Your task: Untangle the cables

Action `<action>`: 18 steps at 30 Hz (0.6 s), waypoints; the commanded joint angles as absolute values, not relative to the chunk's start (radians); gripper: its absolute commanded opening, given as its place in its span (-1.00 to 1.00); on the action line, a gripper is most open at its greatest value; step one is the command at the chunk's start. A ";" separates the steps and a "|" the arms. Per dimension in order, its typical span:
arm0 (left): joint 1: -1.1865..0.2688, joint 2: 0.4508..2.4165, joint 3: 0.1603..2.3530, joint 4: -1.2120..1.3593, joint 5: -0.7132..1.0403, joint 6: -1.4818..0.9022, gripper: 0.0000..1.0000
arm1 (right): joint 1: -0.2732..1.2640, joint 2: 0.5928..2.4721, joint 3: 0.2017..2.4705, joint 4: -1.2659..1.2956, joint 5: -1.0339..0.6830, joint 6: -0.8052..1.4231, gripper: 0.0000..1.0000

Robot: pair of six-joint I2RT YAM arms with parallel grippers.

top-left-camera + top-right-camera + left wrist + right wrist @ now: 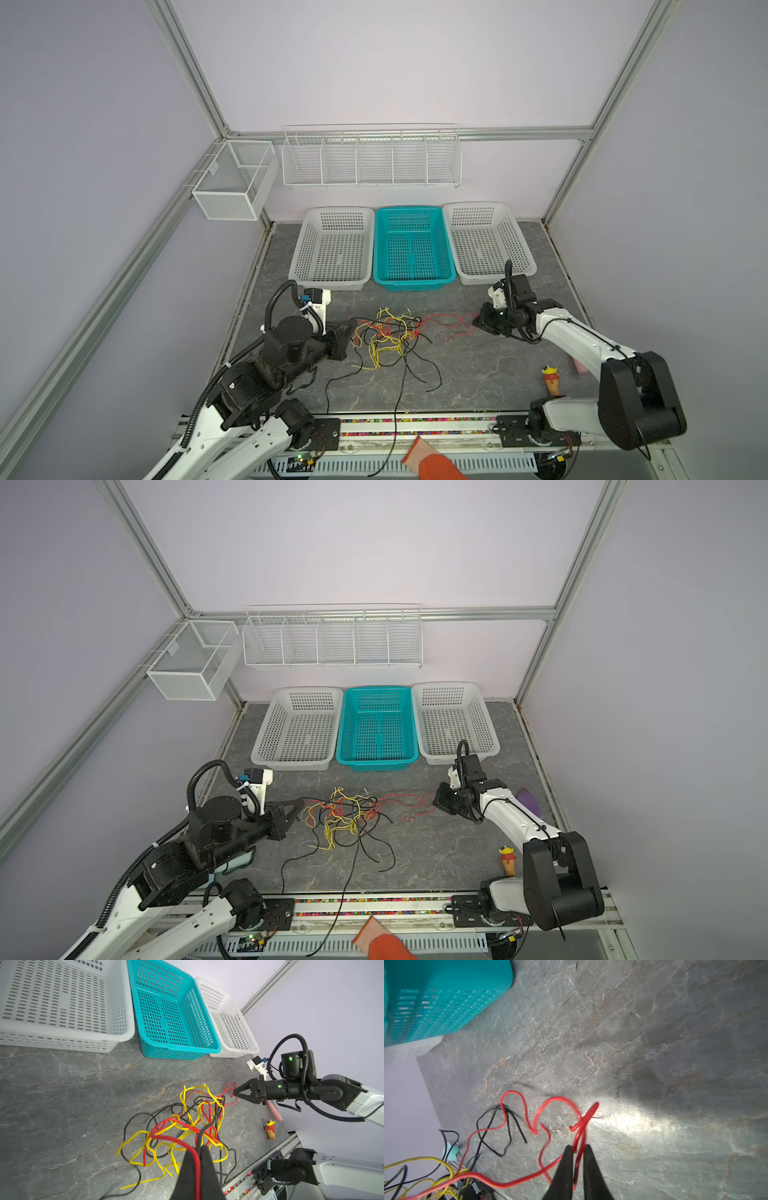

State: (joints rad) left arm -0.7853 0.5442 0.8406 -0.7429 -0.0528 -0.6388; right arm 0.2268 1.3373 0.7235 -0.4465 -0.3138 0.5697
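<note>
Although one red cable (451, 322) stretches clear to the right of the heap, the cables (388, 338) lie mostly as one knot in the middle of the worktop (478, 374). They are well short of the three baskets (328, 282) at the back, and all three stand empty. At the core, yellow loops thread through black and red ones. Several black ends fan toward the front, and one long black cable (399, 399) runs over the front edge of the worktop.

The left pincer (198, 1148) is at the left edge of the heap, clenched on a red strand (172, 1138), and in the left wrist view a black one enters between its fingers beside it. Whether that strand and the stretched red cable are the same wire cannot be told through the knot.

The right pincer (578, 1148) sits at the far end of the red cable. In the right wrist view its fingers stand narrowly apart with the blurred red wire in the gap. I cannot tell whether they pinch it or merely flank it.

By my judgement the task is in its early part. One red cable is partly drawn out and no cable lies fully apart from the rest. Freeing that red one comes first, then the yellow and black loops, each needing to be drawn out singly.
</note>
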 commanded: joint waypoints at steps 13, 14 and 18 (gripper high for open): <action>-0.775 0.726 0.918 -0.500 0.049 -0.565 -1.00 | 0.392 1.120 0.801 -0.516 -0.244 0.461 -0.01; -0.775 0.736 0.927 -0.495 0.064 -0.556 -1.00 | 0.401 1.108 0.798 -0.497 -0.261 0.458 0.02; -0.775 0.749 0.955 -0.474 0.118 -0.533 -1.00 | 0.458 1.116 0.807 -0.417 -0.336 0.432 0.15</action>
State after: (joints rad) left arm -0.7788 0.7578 0.9024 -0.5400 0.0658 -0.5774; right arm 0.4225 1.1049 0.7872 -0.4587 -0.2935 0.4683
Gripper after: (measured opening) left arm 0.048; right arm 0.568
